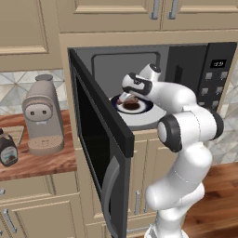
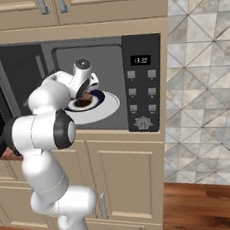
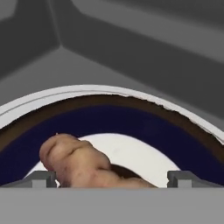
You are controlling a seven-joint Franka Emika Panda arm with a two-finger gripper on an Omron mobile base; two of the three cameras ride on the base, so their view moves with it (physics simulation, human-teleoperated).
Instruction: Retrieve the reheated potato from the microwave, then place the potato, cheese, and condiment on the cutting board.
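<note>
Left base view: the microwave (image 1: 139, 93) stands open in beige cabinetry, door swung left over a reddish-brown countertop (image 1: 42, 162) with the condiment (image 1: 7, 148) and a beige coffee machine (image 1: 42, 116). The gripper (image 1: 126, 98) reaches inside, above a plate (image 1: 146, 108).

Right base view: the gripper (image 2: 85, 96) hangs over the potato (image 2: 86, 98).

Hand view: the jaws stand apart; the potato (image 3: 78, 164) lies between the fingertips (image 3: 41, 178), nearer the left one, long axis slanting crosswise. Contact is unclear.

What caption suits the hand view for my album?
Open gripper straddling the potato on a blue-rimmed plate inside the microwave.
</note>
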